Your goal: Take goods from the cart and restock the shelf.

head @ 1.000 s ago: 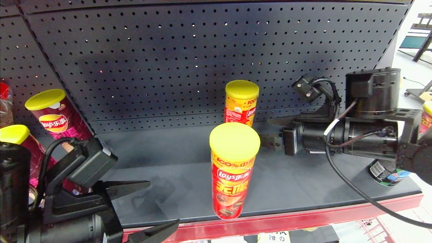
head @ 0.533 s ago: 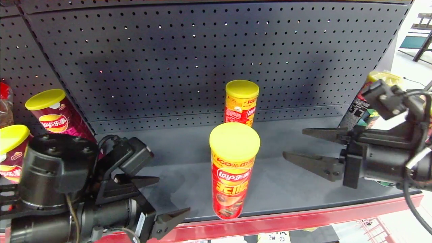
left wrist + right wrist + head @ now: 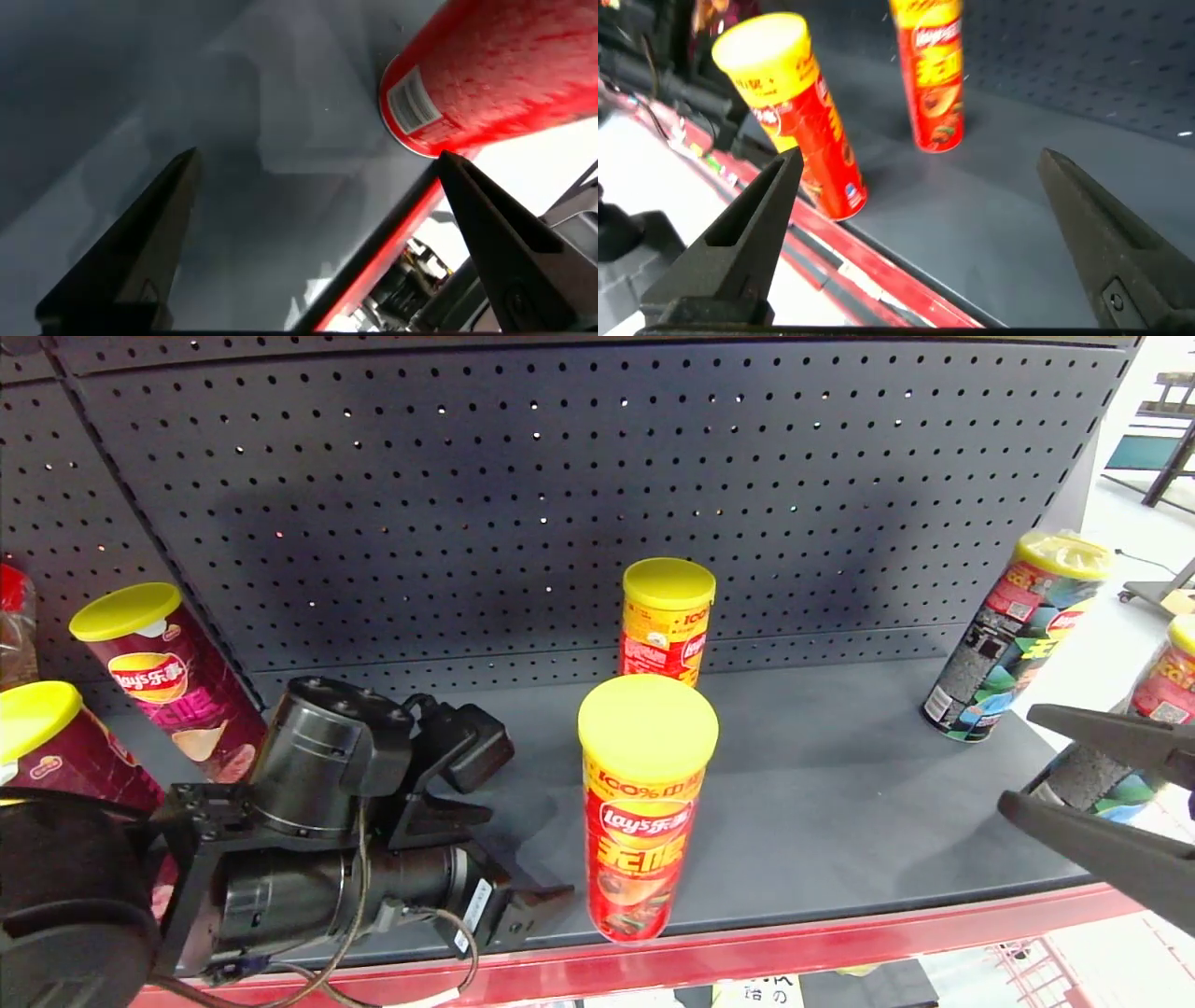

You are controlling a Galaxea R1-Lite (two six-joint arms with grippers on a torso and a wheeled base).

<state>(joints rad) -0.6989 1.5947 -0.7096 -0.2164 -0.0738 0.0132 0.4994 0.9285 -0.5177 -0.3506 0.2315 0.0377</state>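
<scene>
Left gripper (image 3: 527,854): jaws spread, empty; front red can (image 3: 644,812) upright just beyond one fingertip. Right gripper (image 3: 1018,756): jaws spread, empty, apart from that can.

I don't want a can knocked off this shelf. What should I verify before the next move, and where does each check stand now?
1. Front red can upright on the shelf: ok.
2. Left gripper open and empty: ok.
3. Left gripper clear of the front red can: cannot tell; one fingertip sits right by its base.
4. Right gripper open and empty, at the shelf's right end: ok.
5. Rear red can upright, apart from the front one: ok.
</scene>
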